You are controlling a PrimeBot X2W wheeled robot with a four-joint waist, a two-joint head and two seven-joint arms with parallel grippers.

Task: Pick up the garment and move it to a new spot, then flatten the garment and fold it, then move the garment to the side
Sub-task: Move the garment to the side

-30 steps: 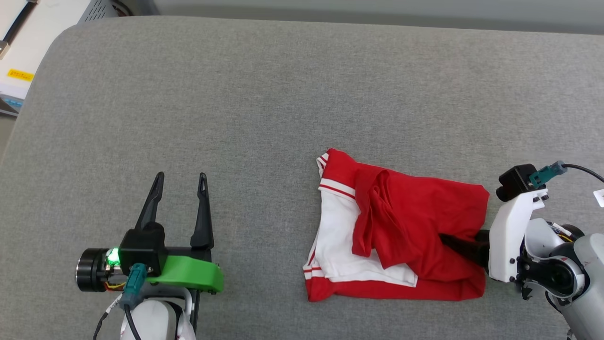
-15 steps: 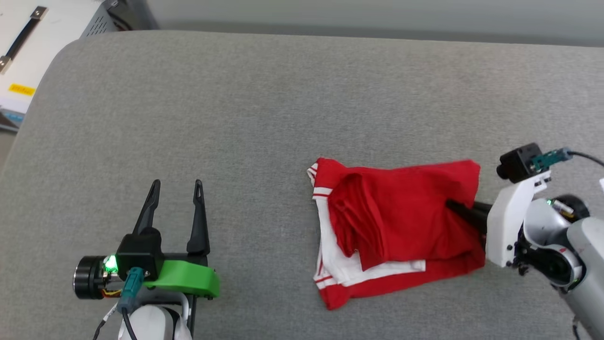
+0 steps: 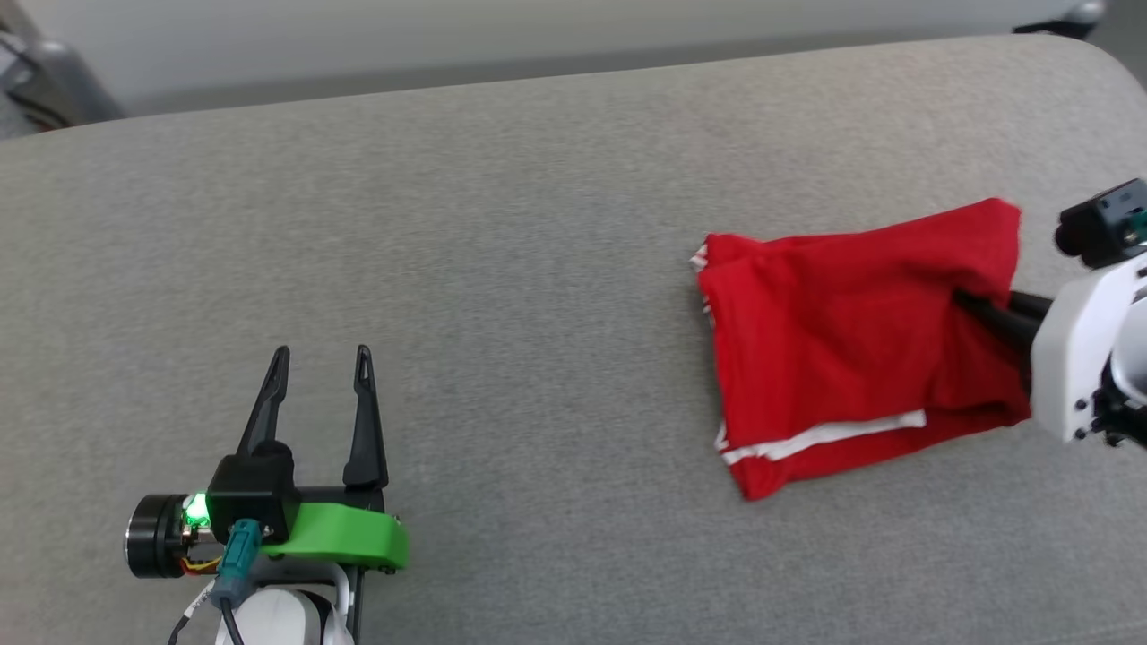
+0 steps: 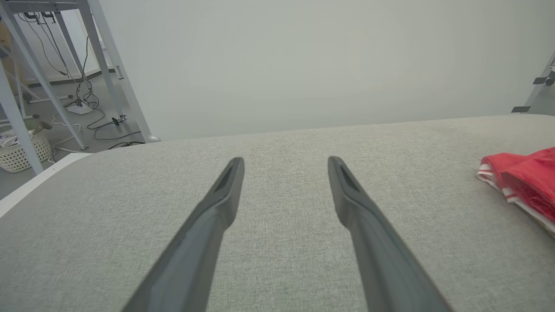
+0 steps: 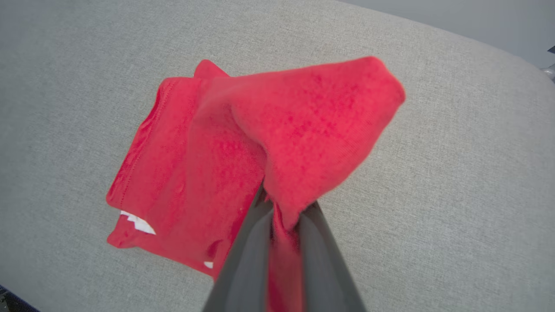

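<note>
Grey fabric-covered surface (image 3: 502,233), plain pale wall (image 4: 303,56), metal frame legs (image 4: 118,69) (cables (image 4: 100,126) beneath)

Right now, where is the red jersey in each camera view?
Head view: red jersey right of centre, its right edge pinched by the right gripper.
Left wrist view: red jersey at the far right edge.
Right wrist view: red jersey at centre, a fold clamped between the fingers.
Shared landmark: the grey fabric surface under it.
</note>
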